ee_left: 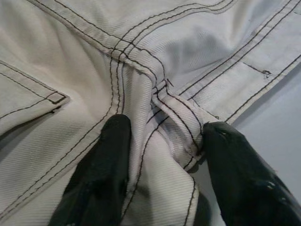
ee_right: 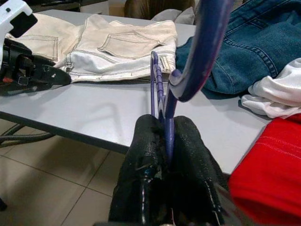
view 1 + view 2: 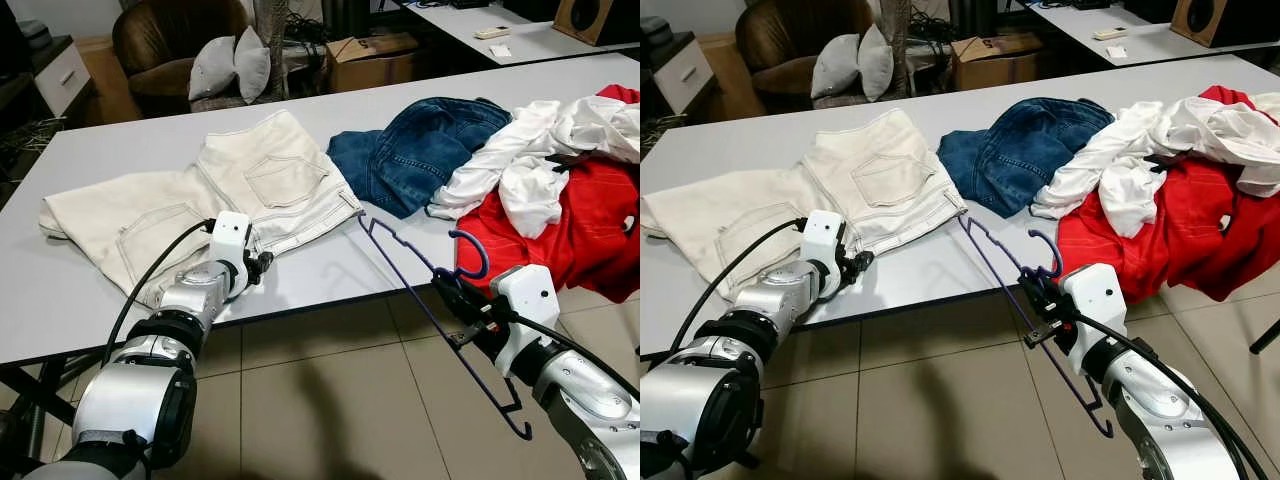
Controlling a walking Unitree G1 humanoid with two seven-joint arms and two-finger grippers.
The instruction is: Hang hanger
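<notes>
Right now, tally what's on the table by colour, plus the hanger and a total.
Cream: 1, trousers
Blue denim: 1, jeans
White: 1, garment heap
Red: 1, garment
Purple: 1, hanger, held in the right gripper past the table's edge
Total: 5

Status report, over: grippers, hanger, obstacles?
Right gripper shut on purple hanger. Left gripper closed on cream jeans waistband. Blue jeans beside.

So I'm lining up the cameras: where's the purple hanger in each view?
Left eye: purple hanger, lower right, past the table edge.
Right eye: lower middle.
Left wrist: not in it.
Right wrist: centre, in the right tool.
Shared landmark: cream trousers.
</notes>
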